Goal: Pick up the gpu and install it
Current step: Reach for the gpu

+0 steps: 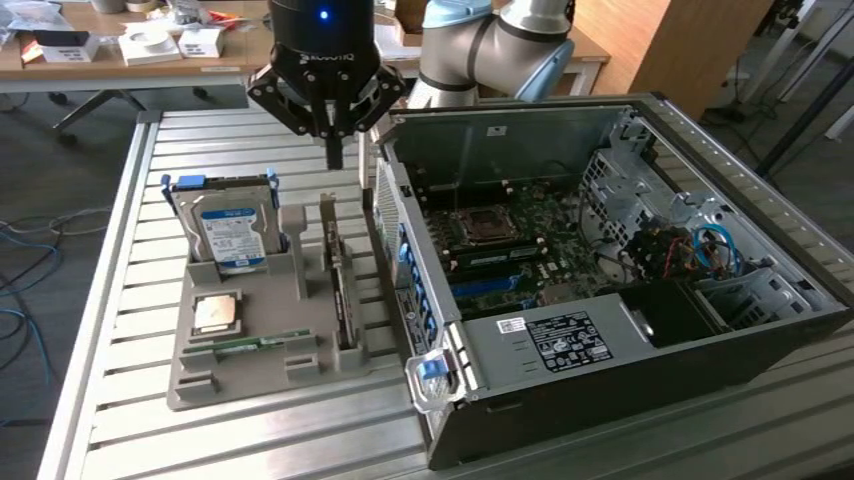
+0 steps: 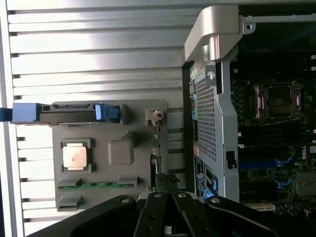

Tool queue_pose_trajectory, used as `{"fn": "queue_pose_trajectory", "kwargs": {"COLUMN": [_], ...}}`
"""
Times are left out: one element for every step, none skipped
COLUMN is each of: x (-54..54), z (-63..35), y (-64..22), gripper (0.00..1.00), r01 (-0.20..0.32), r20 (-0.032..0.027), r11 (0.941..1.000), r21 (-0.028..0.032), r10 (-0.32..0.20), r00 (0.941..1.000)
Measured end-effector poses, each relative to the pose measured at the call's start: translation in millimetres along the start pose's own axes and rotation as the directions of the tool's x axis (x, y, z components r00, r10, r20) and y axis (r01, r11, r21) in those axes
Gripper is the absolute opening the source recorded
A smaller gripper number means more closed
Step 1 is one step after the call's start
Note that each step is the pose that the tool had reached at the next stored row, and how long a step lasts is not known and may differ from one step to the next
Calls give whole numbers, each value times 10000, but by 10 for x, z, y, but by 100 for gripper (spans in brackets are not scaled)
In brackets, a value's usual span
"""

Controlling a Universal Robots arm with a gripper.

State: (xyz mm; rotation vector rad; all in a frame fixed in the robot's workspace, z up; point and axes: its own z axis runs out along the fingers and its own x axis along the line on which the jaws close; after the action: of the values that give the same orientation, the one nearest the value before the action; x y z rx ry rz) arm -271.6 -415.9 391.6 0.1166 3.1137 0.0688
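The gripper (image 1: 334,160) is seen hung above the slatted table (image 1: 147,180), its two fingers drawn together to a point with nothing held between them. The gpu (image 1: 342,295) is stood on its long edge in a slot of the grey holder (image 1: 200,385), between the upright hard drive (image 1: 234,232) and the open computer case (image 1: 601,260), just beside the case's wall. Its long axis is laid parallel to that wall. In the exterior view it runs from the far end, beneath the gripper, towards the near edge of the holder. The card is thus placed below the gripper and stretched away from it towards the camera, and a gap is seen between fingertips and card top. In the wrist view the gpu (image 2: 157,148) is shown edge-on as a thin line. The gripper (image 2: 167,183) is apparently lined up over one end of it, though this cannot be judged with certainty. The card is judged not yet lifted.
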Motion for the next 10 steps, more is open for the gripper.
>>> {"fn": "queue_pose_trajectory", "kwargs": {"x": [3, 6, 9, 11, 13, 14, 16, 17, 18, 20], "z": [-2, -3, -4, -5, -6, -7, -8, -9, -10, -12], "y": [-27, -56, -83, -108, -132, -154, -176, -196, -219, -239], "gripper": [11, 11, 11, 11, 11, 11, 11, 11, 11, 11], "r01": [0, 0, 0, 1, 1, 0, 0, 0, 0, 0], "r20": [0, 0, 0, 0, 0, 0, 0, 0, 0, 0], "r11": [10000, 10000, 10000, 10000, 10000, 10000, 10000, 10000, 10000, 10000], "r21": [0, -1, -1, 0, 0, 0, -1, 0, 0, 0], "r10": [0, 0, 0, -1, -1, 0, 0, 0, 0, 0], "r00": [10000, 10000, 10000, 10000, 10000, 10000, 10000, 10000, 10000, 10000]}}
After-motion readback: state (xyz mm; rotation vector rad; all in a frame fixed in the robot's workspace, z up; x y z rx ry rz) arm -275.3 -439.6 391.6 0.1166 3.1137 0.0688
